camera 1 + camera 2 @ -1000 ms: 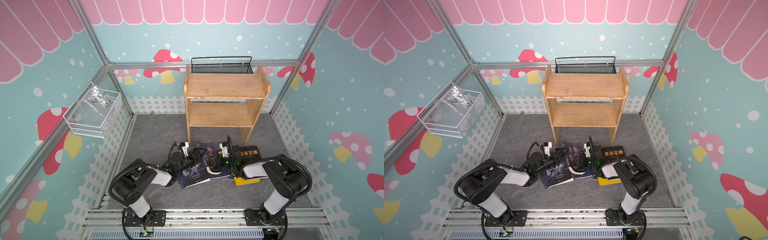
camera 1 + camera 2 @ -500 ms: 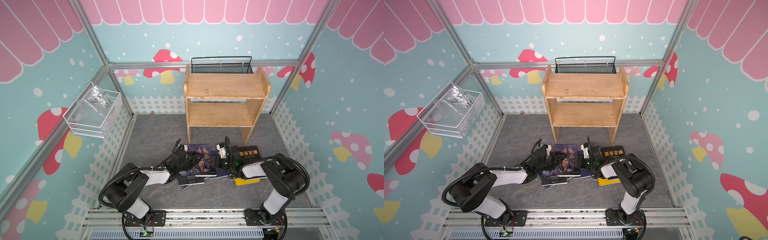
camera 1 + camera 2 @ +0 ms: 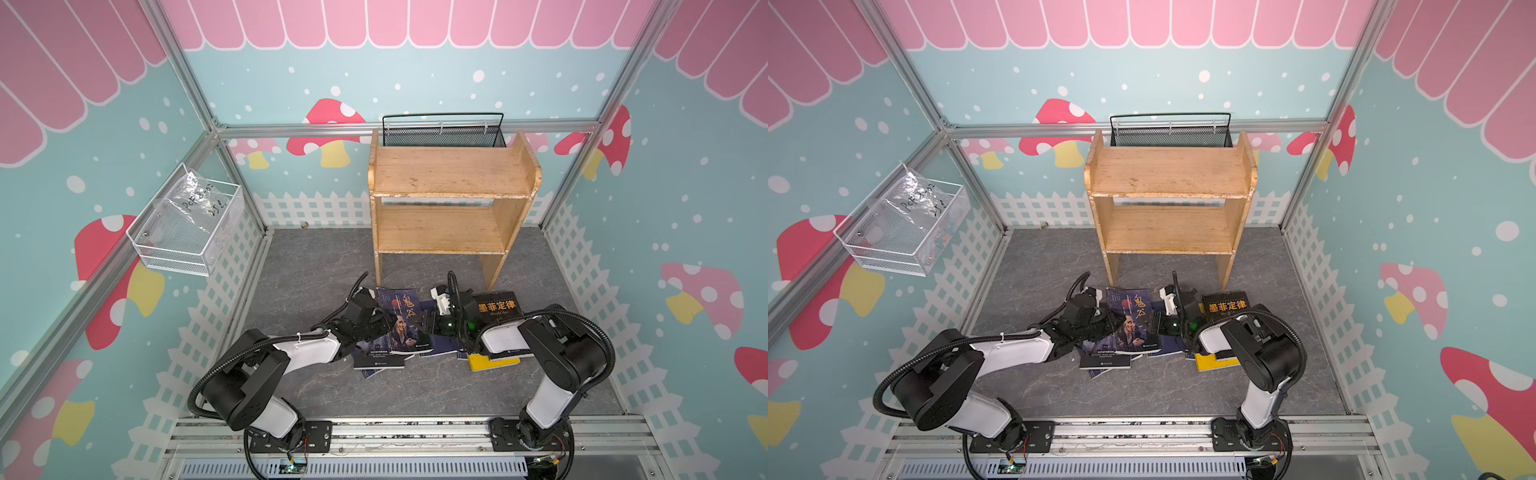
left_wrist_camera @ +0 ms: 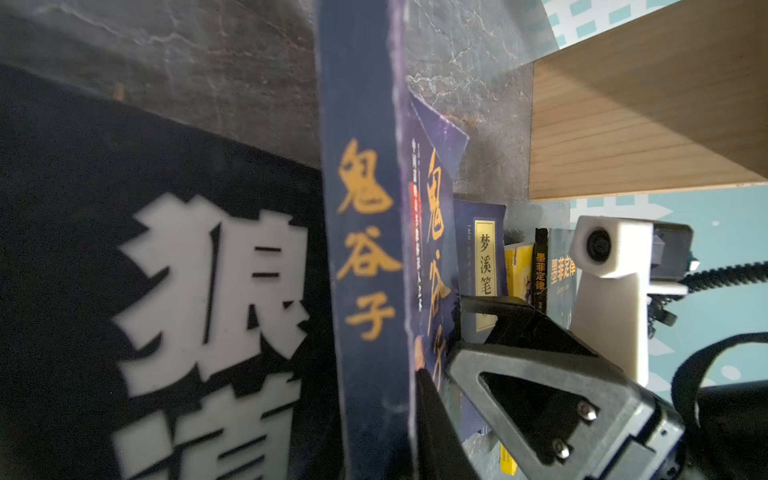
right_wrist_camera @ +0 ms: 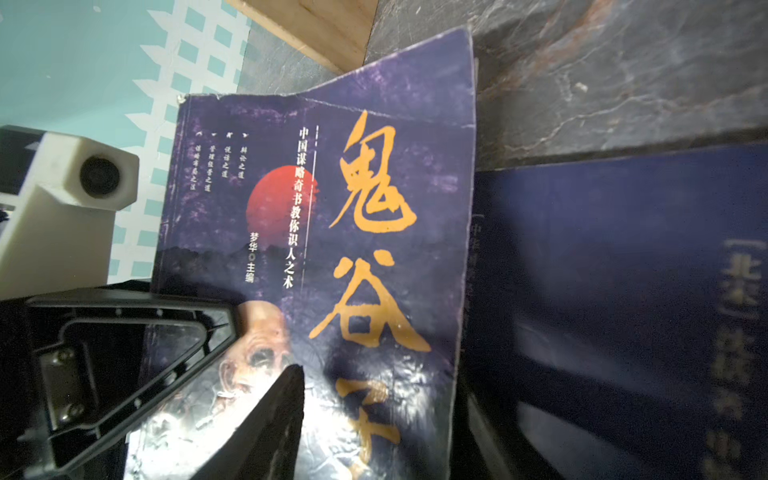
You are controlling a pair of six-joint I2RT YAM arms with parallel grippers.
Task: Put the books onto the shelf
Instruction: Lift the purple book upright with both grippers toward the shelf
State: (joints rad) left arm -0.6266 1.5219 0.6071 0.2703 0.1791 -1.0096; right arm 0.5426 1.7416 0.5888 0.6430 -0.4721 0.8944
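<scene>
- The shelf point(image 3: 453, 183) is standing at the back of the tabletop point(image 3: 316, 266).
- The books point(image 3: 380, 360) are lying in a loose pile just in front of it.
- The robed-man book point(image 3: 405, 322) is tilting up off that pile.
- The left hand point(image 3: 384, 323) is clamping its spine edge.
- The right hand point(image 3: 430, 323) is pressing one fingertip point(image 5: 286, 382) on the cover; its fingers are part open.

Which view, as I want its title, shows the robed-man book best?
Right wrist view: the robed-man book is large, cover facing the camera, title legible. Left wrist view shows mostly its spine; both top views show the cover small.
</scene>
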